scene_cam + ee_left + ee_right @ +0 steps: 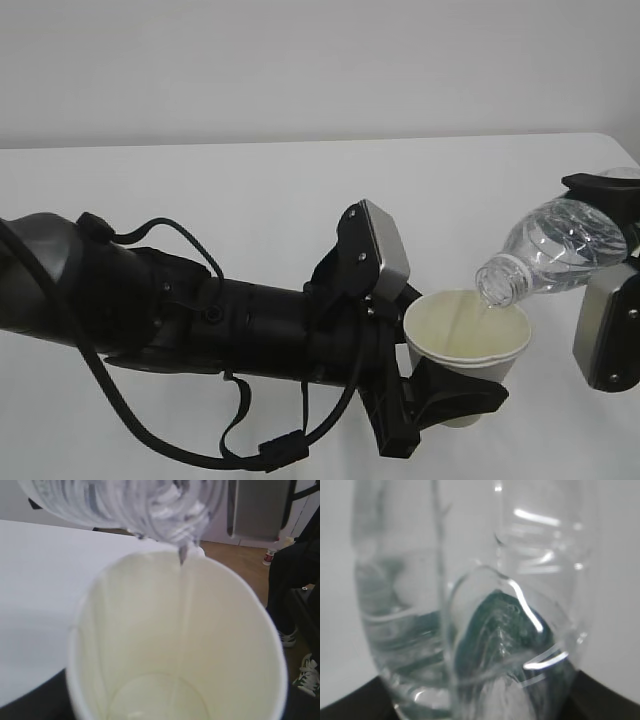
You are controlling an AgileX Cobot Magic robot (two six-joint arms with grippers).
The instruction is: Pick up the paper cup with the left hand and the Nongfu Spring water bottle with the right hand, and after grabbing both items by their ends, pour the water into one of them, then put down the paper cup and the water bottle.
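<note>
A: From outside, what shows?
B: One paper cup [468,335] clamped by the left hand [440,385], right of centre above the table [250,190]. One Nongfu Spring water bottle [555,250], tipped mouth-down at the cup's far rim, gripped by the right hand [608,290].

A: Left wrist?
B: Here: a thin stream of water [186,610] running down the cup's [175,645] cream inside.

A: Right wrist?
B: The bottle [475,610], blurred; its fingers show in the bottom corners.

Matt paper cup [468,338], glossy plastic bottle [555,248]
</note>
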